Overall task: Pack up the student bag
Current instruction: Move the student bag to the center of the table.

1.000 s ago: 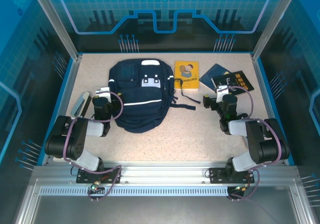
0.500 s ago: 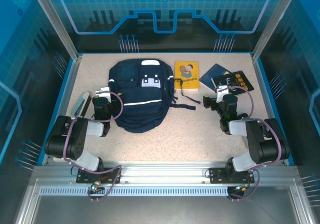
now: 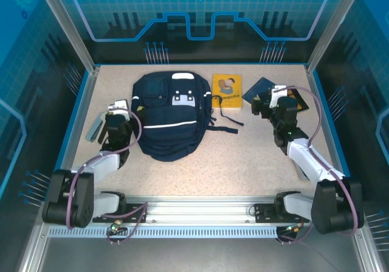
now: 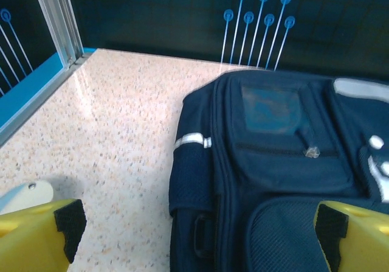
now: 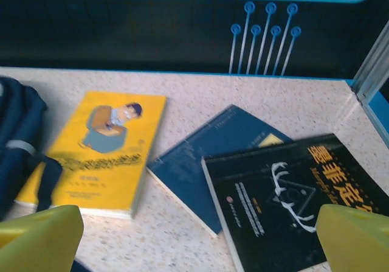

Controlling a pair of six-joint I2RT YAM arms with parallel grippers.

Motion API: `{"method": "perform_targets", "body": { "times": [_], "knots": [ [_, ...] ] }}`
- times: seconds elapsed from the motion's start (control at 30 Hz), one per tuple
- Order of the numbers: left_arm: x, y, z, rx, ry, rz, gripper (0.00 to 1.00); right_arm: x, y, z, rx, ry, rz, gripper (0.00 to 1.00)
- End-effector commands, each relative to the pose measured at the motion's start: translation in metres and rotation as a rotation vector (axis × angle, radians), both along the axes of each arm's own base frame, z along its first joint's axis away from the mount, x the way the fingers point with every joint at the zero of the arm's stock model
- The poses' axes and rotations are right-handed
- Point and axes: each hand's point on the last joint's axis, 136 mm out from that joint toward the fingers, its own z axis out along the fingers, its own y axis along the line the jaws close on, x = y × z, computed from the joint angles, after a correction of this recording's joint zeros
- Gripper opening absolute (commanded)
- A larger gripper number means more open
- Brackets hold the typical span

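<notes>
The student bag (image 3: 172, 117) lies flat in the middle of the table, navy with a white stripe and white patches. In the left wrist view the student bag (image 4: 273, 162) has its front pocket and left side under my left gripper (image 4: 197, 247), whose yellow fingers (image 4: 36, 235) stand wide apart with nothing held. My left gripper (image 3: 120, 109) hovers at the bag's left edge. My right gripper (image 3: 273, 97) is open over the books at the back right. Its fingers (image 5: 355, 238) frame a yellow book (image 5: 97, 150), a dark blue booklet (image 5: 213, 156) and a black book (image 5: 292, 205).
The yellow book (image 3: 227, 91) lies just right of the bag's top, with the bag's dark straps (image 3: 228, 126) trailing below it. A grey flat object (image 3: 94, 129) rests near the left wall. Blue walls border the table (image 3: 231, 156).
Both arms have lifted their grippers higher. The left gripper rose beside the bag's left edge. The right gripper went straight up. Both stayed open.
</notes>
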Motion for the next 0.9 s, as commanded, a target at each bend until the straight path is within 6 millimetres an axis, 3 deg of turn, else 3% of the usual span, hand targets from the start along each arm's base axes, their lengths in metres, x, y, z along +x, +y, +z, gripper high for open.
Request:
{"method": "perform_targets", "body": {
  "times": [0.0, 0.1, 0.3, 0.4, 0.5, 0.63, 0.73, 0.87],
  "knots": [
    [-0.013, 0.005, 0.012, -0.110, 0.123, 0.062, 0.99, -0.020, 0.018, -0.008, 0.069, 0.190, 0.004, 1.00],
    [-0.020, -0.005, 0.026, -0.253, 0.210, 0.063, 0.99, -0.022, 0.045, 0.003, 0.165, 0.272, 0.065, 1.00],
    [-0.013, -0.063, 0.024, -0.538, 0.412, -0.120, 0.99, -0.018, 0.114, -0.006, 0.254, 0.412, 0.199, 1.00],
    [-0.005, -0.091, 0.008, -0.640, 0.512, -0.169, 0.99, -0.015, 0.144, -0.026, 0.316, 0.509, 0.209, 1.00],
    [-0.001, -0.120, -0.014, -0.628, 0.645, -0.195, 0.99, -0.008, 0.172, -0.052, 0.412, 0.622, 0.225, 0.98],
    [0.003, -0.147, -0.044, -0.611, 0.795, -0.195, 0.94, 0.005, 0.198, -0.087, 0.490, 0.757, 0.228, 0.89],
    [0.004, -0.157, -0.064, -0.603, 0.849, -0.168, 0.93, 0.017, 0.208, -0.109, 0.505, 0.831, 0.211, 0.82],
    [0.001, -0.152, -0.092, -0.583, 0.913, -0.092, 0.91, 0.033, 0.222, -0.131, 0.516, 0.886, 0.217, 0.74]
  ]
}}
